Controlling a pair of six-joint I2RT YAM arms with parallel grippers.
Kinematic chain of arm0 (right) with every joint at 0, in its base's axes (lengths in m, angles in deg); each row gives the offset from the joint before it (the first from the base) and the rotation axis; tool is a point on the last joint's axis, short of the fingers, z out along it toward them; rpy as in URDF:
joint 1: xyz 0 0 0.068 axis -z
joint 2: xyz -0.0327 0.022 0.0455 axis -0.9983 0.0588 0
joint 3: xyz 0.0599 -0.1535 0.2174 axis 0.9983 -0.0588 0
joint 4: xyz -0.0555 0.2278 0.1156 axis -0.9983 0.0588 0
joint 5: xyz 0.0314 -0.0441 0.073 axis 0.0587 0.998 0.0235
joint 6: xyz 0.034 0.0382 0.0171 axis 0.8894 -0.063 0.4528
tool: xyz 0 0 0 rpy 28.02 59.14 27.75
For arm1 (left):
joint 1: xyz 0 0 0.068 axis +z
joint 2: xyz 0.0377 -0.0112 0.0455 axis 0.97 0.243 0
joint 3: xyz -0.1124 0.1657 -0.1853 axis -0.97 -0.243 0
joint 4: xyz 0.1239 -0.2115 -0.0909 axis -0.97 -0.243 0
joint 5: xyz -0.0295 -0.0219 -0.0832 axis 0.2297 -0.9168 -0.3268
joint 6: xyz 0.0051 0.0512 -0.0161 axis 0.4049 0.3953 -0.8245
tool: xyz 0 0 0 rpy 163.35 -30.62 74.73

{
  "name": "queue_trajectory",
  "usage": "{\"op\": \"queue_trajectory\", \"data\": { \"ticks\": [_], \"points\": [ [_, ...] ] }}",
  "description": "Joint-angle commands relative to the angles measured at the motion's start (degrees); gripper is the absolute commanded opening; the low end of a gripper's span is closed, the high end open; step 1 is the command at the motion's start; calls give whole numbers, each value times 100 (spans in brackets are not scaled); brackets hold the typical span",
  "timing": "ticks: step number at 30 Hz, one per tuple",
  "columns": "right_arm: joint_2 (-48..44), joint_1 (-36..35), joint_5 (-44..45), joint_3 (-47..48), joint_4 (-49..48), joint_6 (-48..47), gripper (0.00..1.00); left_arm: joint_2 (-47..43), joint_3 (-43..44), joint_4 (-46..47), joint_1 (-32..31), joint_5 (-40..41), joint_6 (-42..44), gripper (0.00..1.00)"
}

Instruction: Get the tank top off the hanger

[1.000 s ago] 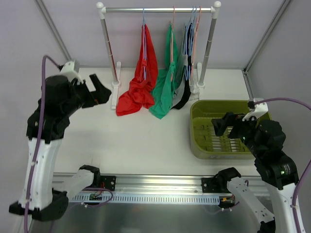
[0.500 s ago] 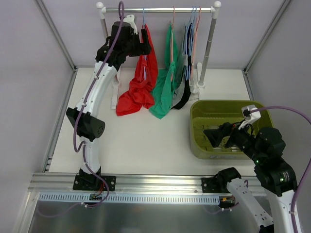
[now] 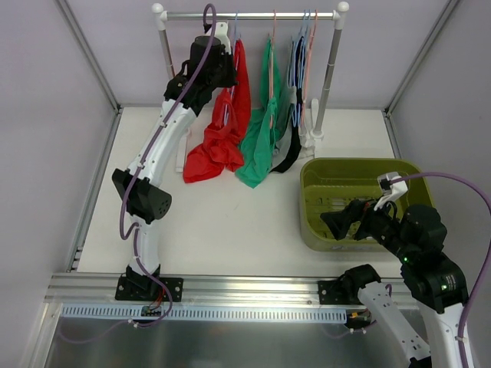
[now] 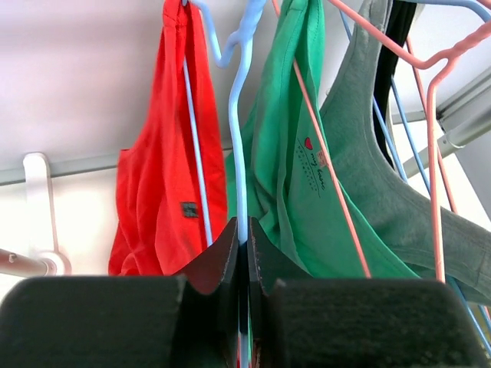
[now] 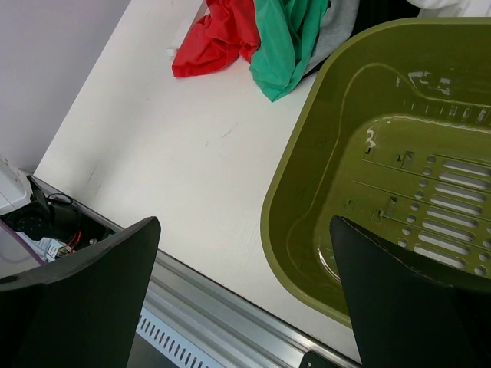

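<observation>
A red tank top (image 3: 222, 130) hangs from a light blue wire hanger (image 3: 232, 34) at the left end of the clothes rail (image 3: 253, 14), its lower part bunched on the table. My left gripper (image 3: 227, 60) is raised to the rail beside it. In the left wrist view the gripper (image 4: 244, 230) is shut on the blue hanger (image 4: 239, 115), with the red tank top (image 4: 157, 176) just to its left. My right gripper (image 3: 341, 218) hovers open over the near-left rim of the basket. In the right wrist view, this gripper (image 5: 244, 222) holds nothing.
A green top (image 4: 284, 153), a grey one (image 4: 368, 176) and a black one hang close on the right, on pink (image 4: 433, 153) and blue hangers. The olive basket (image 3: 311, 207) stands at the right. The rail's white posts stand at the back.
My left arm swung up from the left side to the rail and shut on the blue hanger, nudging it slightly right. The right gripper dipped a little over the basket rim.
</observation>
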Motion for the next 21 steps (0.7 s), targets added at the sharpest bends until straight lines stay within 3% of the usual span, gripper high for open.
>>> {"op": "queue_trajectory", "data": {
  "ticks": [1,11,21],
  "points": [
    [60,-26,-1,27,-70,22,99,-439,206,348,-63,397,135,0],
    [16,-26,70,-34,-132,84,100,-1362,-162,366,-107,626,-49,0],
    [-72,-26,96,133,-106,22,99,-2828,-1761,374,-195,249,-234,0]
  ]
}}
